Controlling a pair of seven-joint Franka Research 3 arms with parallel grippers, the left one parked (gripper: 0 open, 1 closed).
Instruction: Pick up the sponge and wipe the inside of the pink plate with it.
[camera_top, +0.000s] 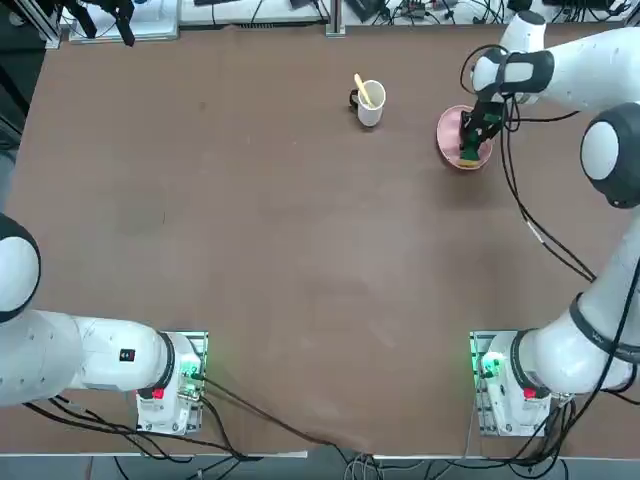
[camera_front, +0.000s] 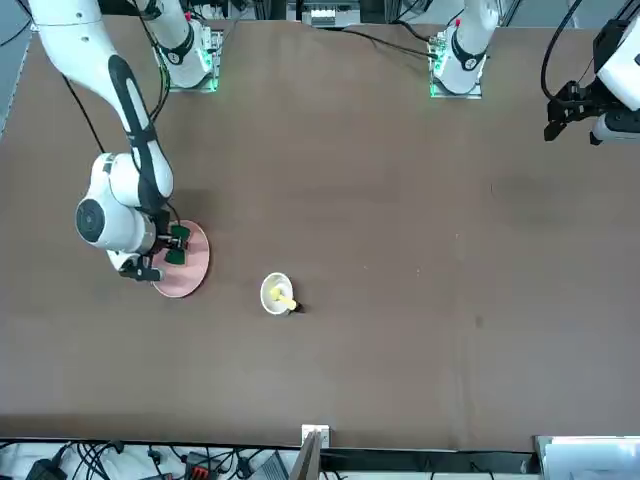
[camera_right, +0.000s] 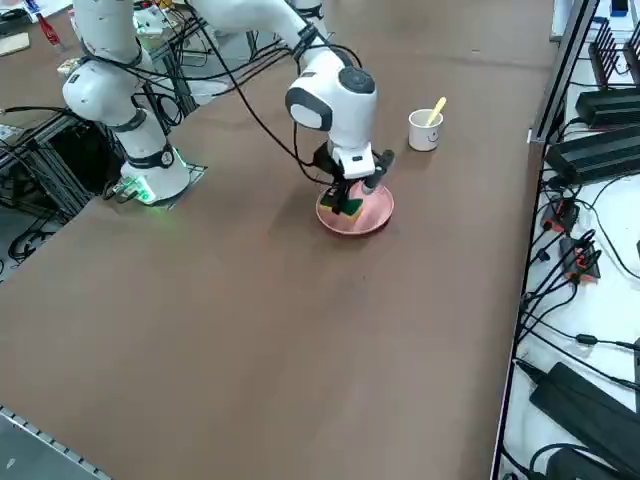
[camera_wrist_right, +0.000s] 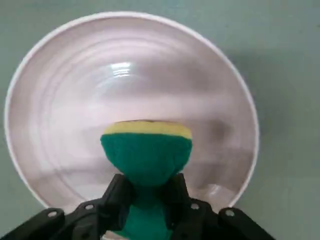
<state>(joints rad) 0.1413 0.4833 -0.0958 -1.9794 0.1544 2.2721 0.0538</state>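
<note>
The right gripper (camera_wrist_right: 148, 197) is clamped on the sponge (camera_wrist_right: 146, 152); its two black fingers (camera_wrist_right: 116, 192) squeeze the sponge in the middle, so the green scouring side bulges out between them, and the yellow foam layer shows at the far edge. The gripper holds the sponge over the inside of the pink plate (camera_wrist_right: 60, 80), and the yellow edge points down toward the plate's bottom. It cannot be told whether the sponge touches the plate surface.

In the top view the pink plate (camera_top: 447, 128) lies on the brown table (camera_top: 250, 250) at the far right part, with the right gripper (camera_top: 472, 140) above it. The white mug (camera_top: 371, 104) with a yellow utensil (camera_top: 363, 89) inside stands to the left of the plate, apart from it.
</note>
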